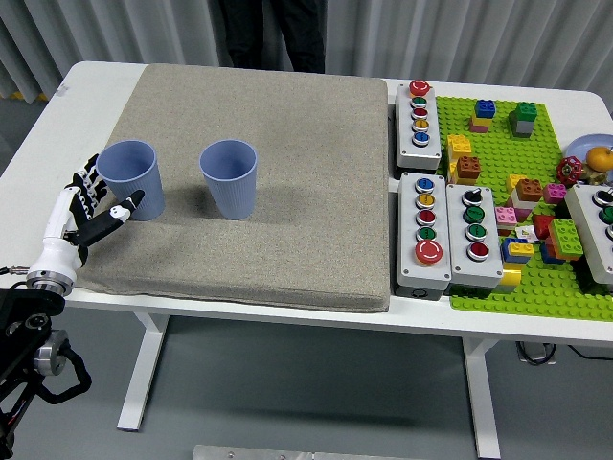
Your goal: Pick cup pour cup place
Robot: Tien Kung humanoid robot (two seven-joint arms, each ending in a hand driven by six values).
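Two blue cups stand upright on the grey mat (287, 163). The left cup (131, 179) is near the mat's left edge and the right cup (229, 178) stands a little apart from it. My left hand (96, 206), white with black joints, is open just left of the left cup, its fingers spread beside the cup's wall and its thumb pointing at the cup's base. It holds nothing. What the cups contain cannot be seen. My right hand does not appear.
Right of the mat stand grey button boxes (423, 218) and a green baseplate (527, 192) with several toy bricks. A plate with fruit (589, 158) sits at the far right. A person (268, 34) stands beyond the table's far edge.
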